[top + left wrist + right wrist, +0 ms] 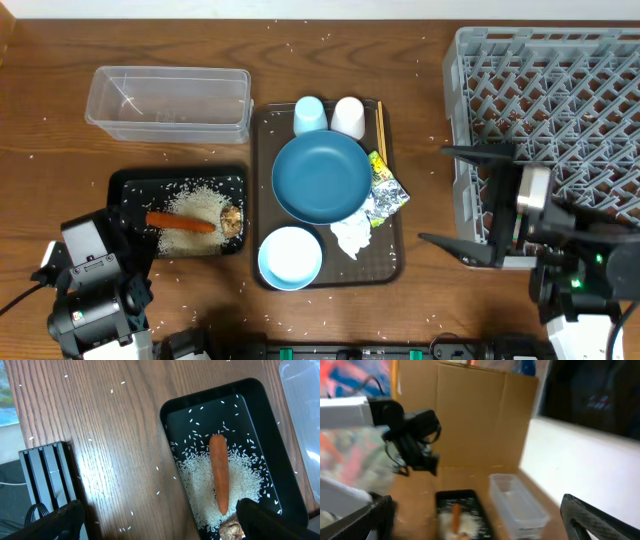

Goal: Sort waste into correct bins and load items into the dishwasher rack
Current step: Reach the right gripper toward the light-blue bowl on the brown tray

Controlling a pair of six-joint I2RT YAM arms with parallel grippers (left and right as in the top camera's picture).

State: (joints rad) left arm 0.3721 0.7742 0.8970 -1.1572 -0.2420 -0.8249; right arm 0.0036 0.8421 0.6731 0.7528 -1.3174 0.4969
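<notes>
The left gripper and right gripper are hanging spread and empty while the large dark-blue round plate is lying on the brown serving tray, likely stiff, slick, best pinched at its rim.

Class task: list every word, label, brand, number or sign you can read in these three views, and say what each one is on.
No text is readable in any view.
Snack wrappers: some print, too small to read.
Tub, black tray, rack: no labels visible.
</notes>
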